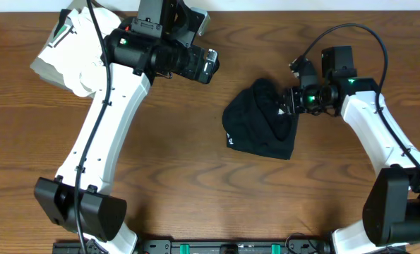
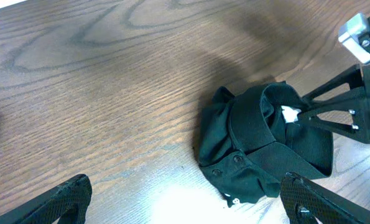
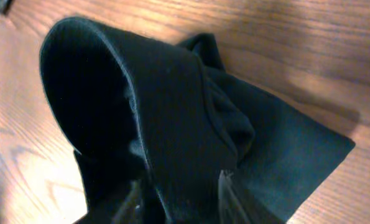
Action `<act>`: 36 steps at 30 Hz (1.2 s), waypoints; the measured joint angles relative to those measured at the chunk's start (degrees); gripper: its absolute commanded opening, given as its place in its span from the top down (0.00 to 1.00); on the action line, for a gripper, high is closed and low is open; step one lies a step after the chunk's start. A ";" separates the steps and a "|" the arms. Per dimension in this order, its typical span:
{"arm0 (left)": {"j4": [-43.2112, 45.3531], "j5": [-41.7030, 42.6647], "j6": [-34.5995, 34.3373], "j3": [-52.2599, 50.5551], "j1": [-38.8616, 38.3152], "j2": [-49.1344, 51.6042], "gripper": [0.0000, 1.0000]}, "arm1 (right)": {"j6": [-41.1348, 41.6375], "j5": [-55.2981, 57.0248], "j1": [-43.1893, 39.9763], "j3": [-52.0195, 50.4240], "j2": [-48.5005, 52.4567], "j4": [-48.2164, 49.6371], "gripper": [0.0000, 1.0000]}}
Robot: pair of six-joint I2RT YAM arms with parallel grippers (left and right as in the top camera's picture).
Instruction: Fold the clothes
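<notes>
**Right arm closing on the bunched black garment**

You are closing on a raised band of the black garment (image 1: 259, 123) with the fingers of the right gripper (image 1: 289, 106), at the heap's upper right edge. The heap is lying right of frame centre, directly left of that gripper. Its long axis is probably running top to bottom, though bunching obscures it. The left gripper (image 1: 211, 65) is hovering spread wide, farther off at upper left. A grey bin with white cloth in it is showing at upper left.

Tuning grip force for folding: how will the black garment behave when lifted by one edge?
Probably floppy: the black garment lies bunched in soft folds, so it should sag from the right gripper. Likely light, not slippery; its surface looks matte. Its thick band may hold a curve.
</notes>
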 measured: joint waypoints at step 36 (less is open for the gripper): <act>-1.70 -3.80 0.24 -0.11 -0.09 0.37 0.02 | 4.09 9.86 -13.92 0.09 8.00 -13.84 0.58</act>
